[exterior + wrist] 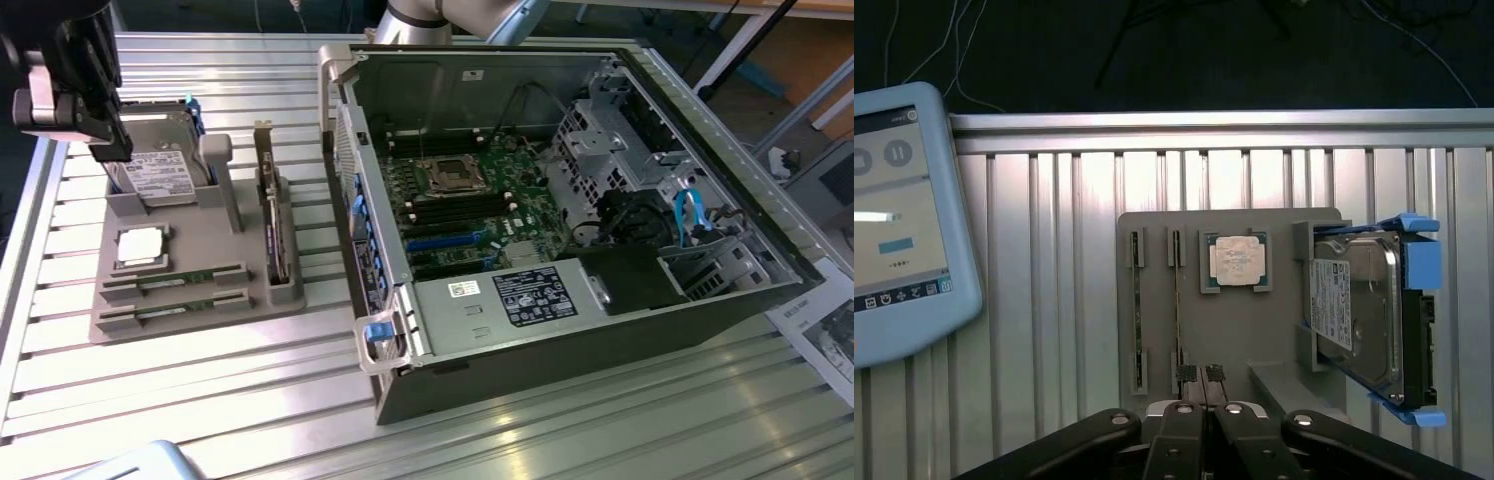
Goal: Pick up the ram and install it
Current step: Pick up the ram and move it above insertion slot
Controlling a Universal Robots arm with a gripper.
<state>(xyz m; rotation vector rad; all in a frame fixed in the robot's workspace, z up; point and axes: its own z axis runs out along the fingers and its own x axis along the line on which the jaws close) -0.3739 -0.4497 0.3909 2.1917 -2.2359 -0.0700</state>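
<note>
At the exterior view's far left, the gripper [110,150] hangs above the far end of the grey holder [200,315], which lies on the slatted metal table [200,400]. In the wrist view the gripper [1199,372] is clenched, finger pads pressed together with nothing between them, above the holder's [1254,330] edge near the slot ends. A pendant [894,230] with a lit screen lies on the table, well apart from the holder.

On the holder, the drive [167,170] in its blue bracket stands tilted at the far end. Nearer the camera the silver processor [140,247] lies flat in its recess. Just past it, the ram [174,279] sits on edge in a long slot, a thin green strip [1176,300]; it is not yet in the case. A second slot [171,310] runs parallel beside it, and it holds another green ram stick. The dark card [271,235] stands upright along the holder's right side.

To the right lies the open case [694,320], its green board [481,190] exposed.
</note>
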